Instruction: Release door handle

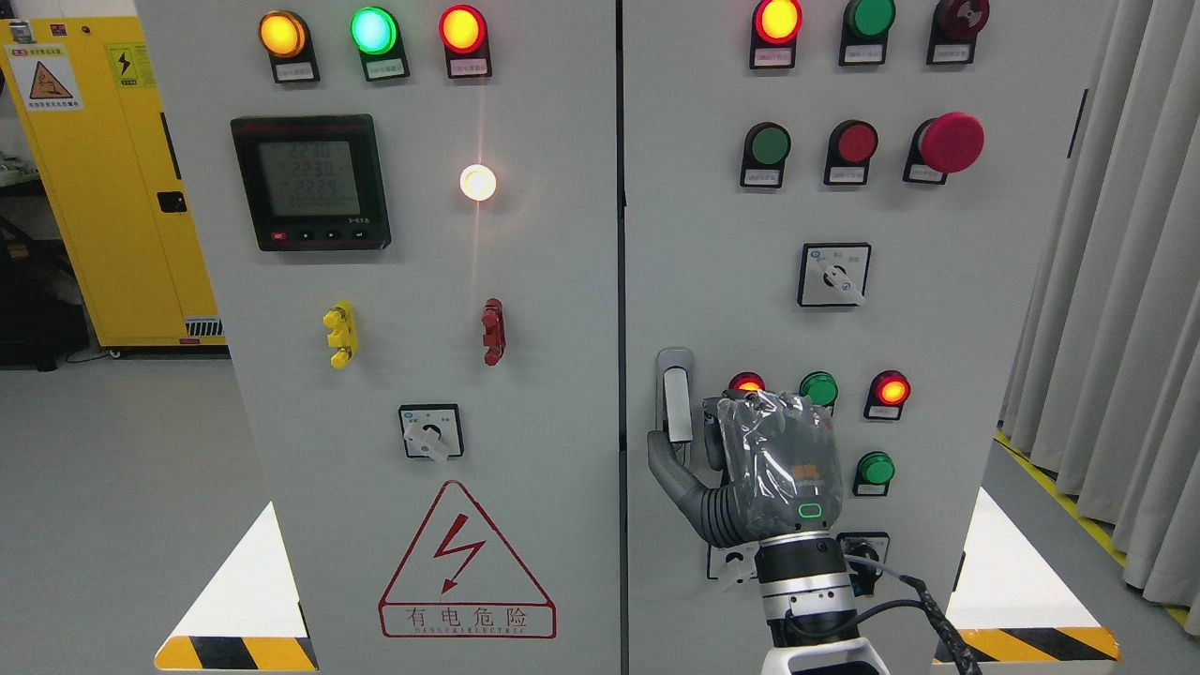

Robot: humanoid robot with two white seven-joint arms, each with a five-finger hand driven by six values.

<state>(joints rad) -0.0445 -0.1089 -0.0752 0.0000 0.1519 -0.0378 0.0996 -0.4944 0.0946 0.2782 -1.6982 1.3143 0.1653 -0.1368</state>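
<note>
A silver door handle (675, 389) stands upright on the right cabinet door (937, 328), close to the centre seam. My right hand (689, 441), wrapped in clear plastic, comes up from the bottom edge and sits at the handle's lower end. Its thumb (664, 461) reaches up on the left of the handle's bottom tip, and the curled fingers (714, 439) lie just off the handle's right side. The handle's lower end is not held between them. The back of the hand hides the fingertips. My left arm does not show.
Both grey cabinet doors are shut. Lit lamps (891, 389), push buttons (874, 469) and a rotary switch (834, 274) crowd the panel around the hand. A red mushroom button (949, 142) sticks out above. A yellow cabinet (122, 187) stands at the left, and curtains (1125, 281) hang at the right.
</note>
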